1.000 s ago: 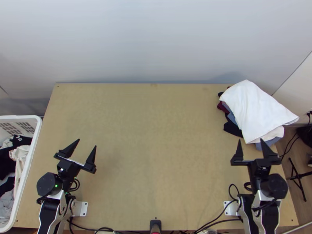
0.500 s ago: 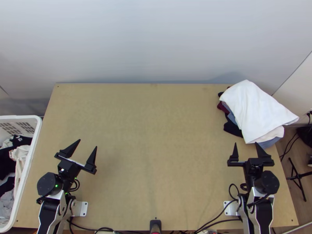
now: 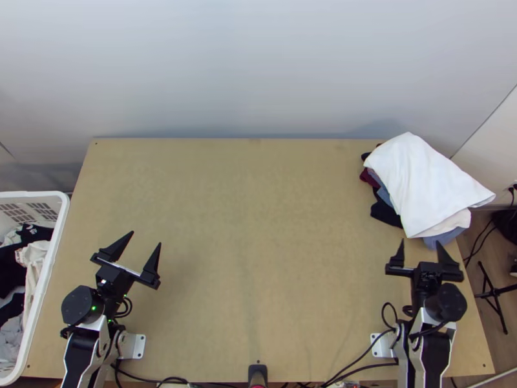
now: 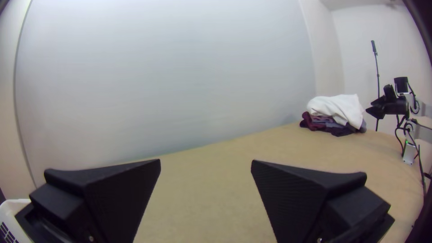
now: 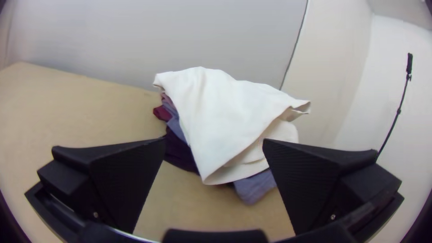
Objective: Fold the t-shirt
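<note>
L gripper [image 3: 146,237] & R gripper [image 3: 420,240]: fingers spread, prob. grab-ready. White cloth [image 3: 420,181] on pile [image 3: 386,212] beyond R fingertips, prob. saves folding room.

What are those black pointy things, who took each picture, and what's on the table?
It's a robot with two arms, a left arm and a right arm. Each ends in a black pincer with two flat fingers, a bit like a crab's claw. The top view comes from a camera high above, looking down. The other two views come from cameras on the arms' wrists, so each shows its own fingers close up.

On the wooden table, in the far right corner of the top view, is a pile of clothes with a white cloth draped on top. At the left is a white basket with more clothes inside.

The left pincer and right pincer are both open and hold nothing.
</note>
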